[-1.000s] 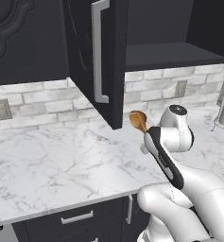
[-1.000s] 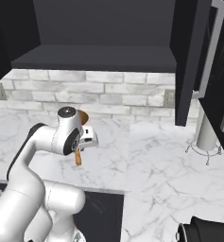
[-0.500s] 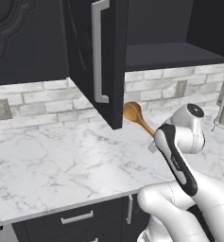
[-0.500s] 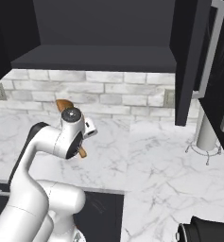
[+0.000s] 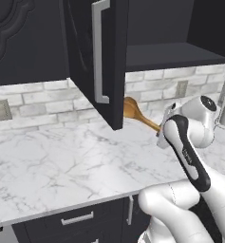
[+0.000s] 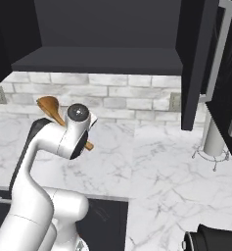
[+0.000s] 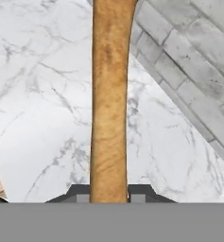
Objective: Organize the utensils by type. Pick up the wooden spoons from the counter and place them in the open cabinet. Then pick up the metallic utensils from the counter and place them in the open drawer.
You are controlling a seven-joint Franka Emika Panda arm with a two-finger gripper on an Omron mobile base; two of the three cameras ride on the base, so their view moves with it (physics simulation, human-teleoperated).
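End effector (image 7: 108, 196): clamped on the wooden spoon's handle; in the hand view the two dark tips sit tight against either side of the shaft.
Wooden spoon (image 5: 135, 114): held clear above the surface, handle running up and away from the hand, oval bowl toward the brick wall. From the right base view the bowl (image 6: 49, 105) pokes out past the wrist, below the level of the cabinet shelf.
Step in hand: by my reading, carrying the first spoon up toward the open cabinet; not yet placed.
Surface (image 5: 61, 166): white marble, bare in the stretch under the arm. I cannot see the other utensils here.
Cabinet door (image 5: 92, 57): swung open, hanging forward over the surface, its silver bar handle (image 5: 100, 52) facing out. In the left base view the spoon's bowl sits just beside the door's lower edge; whether it is touching I cannot tell.
Open cabinet (image 6: 98, 61): dark shelf above and beyond the spoon.
Risk, door: lifting straight up could knock the bowl against the door's lower corner and twist the spoon in the grip.
Risk, shelf lip: the spoon points well ahead of the hand, so the bowl reaches the shelf front first; coming in too low would jam it.
Risk, grip: the hold is on the handle alone, so a bump at the bowl end has leverage to pivot it or work it loose.
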